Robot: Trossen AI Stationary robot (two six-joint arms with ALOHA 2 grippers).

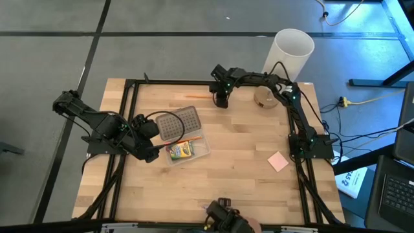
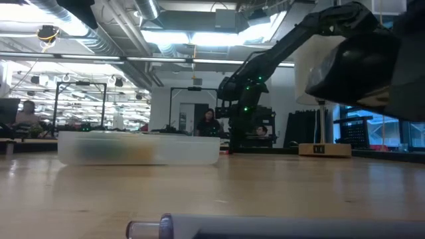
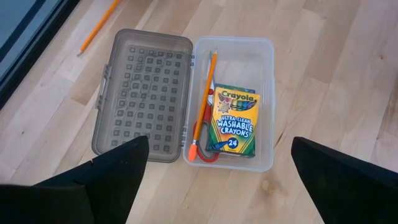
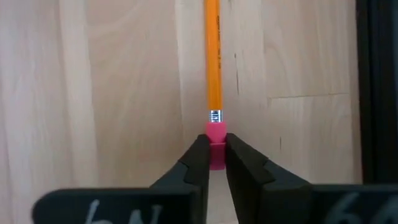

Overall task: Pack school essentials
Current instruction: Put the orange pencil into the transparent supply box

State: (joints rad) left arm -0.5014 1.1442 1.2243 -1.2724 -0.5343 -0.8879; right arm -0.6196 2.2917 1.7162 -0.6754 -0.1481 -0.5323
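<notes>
Orange pencil (image 4: 213,56) w/ pink eraser; green-yellow crayon box (image 3: 235,122); dimpled grey lid (image 3: 144,95).

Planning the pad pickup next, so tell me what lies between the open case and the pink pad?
Bare wood. In the high view nothing lies between the clear case and the pink pad.

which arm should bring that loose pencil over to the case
Right. Its hand is already at the far edge with its fingers closed on the eraser end of the pencil. The left hand hangs open over the case, holding nothing, and is farther from that pencil.
</notes>
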